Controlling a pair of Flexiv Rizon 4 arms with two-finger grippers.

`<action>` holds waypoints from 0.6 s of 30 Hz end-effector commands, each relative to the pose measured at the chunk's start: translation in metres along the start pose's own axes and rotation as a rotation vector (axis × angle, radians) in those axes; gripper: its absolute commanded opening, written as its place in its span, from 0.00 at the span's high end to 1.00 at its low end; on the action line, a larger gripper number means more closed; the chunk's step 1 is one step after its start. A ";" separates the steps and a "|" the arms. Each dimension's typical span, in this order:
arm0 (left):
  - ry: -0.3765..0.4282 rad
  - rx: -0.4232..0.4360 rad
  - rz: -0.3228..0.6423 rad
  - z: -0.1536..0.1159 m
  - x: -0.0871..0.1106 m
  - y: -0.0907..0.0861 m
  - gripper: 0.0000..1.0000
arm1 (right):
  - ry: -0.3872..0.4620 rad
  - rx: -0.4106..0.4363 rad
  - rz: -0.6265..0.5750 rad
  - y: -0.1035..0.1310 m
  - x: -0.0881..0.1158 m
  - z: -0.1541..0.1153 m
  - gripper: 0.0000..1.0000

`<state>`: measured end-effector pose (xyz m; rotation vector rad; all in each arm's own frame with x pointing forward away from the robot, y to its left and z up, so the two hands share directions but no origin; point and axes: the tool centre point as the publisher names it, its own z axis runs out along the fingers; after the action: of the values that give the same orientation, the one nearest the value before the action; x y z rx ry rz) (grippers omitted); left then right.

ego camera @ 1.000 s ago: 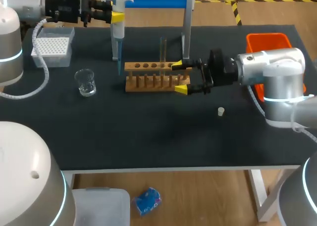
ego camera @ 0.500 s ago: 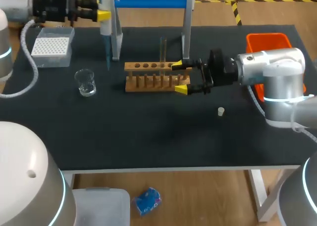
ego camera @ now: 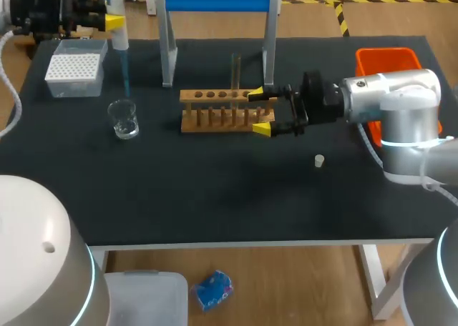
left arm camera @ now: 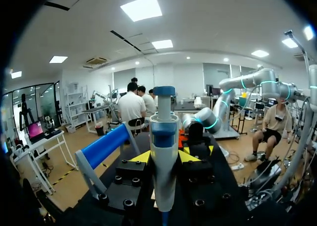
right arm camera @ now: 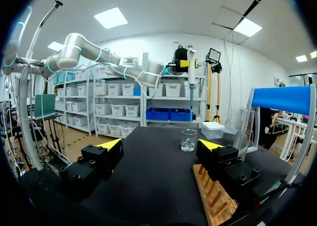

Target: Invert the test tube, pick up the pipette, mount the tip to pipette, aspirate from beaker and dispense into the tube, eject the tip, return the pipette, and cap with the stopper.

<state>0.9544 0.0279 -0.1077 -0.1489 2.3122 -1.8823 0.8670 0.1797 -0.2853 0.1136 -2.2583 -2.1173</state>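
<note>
Above glass beaker (ego camera: 125, 119), left hand (ego camera: 112, 21) grips slim pipette (ego camera: 119, 41).

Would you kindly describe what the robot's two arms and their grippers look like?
Both the left arm and right arm are rounded silver-white shells with glowing pale-blue rings at the joints. The left gripper and right gripper are black, blocky bodies with screw holes, their fingers tipped in bright yellow wedges. A white ribbed cable runs along the left arm.

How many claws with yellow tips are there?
2. The left claw holds the pipette above the beaker; the right claw is open beside the wooden rack.
</note>
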 end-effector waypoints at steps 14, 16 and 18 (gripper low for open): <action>-0.039 0.030 -0.003 -0.016 0.004 0.025 1.00 | -0.003 0.003 -0.001 0.001 0.001 0.000 0.00; -0.041 0.028 -0.004 -0.017 0.005 0.025 1.00 | -0.003 0.003 -0.001 0.001 0.001 0.000 0.00; -0.044 0.028 -0.005 -0.017 0.005 0.026 1.00 | -0.003 0.003 -0.001 0.001 0.001 0.000 0.00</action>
<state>0.9502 0.0483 -0.1301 -0.1869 2.2644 -1.8965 0.8670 0.1797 -0.2853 0.1137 -2.2583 -2.1172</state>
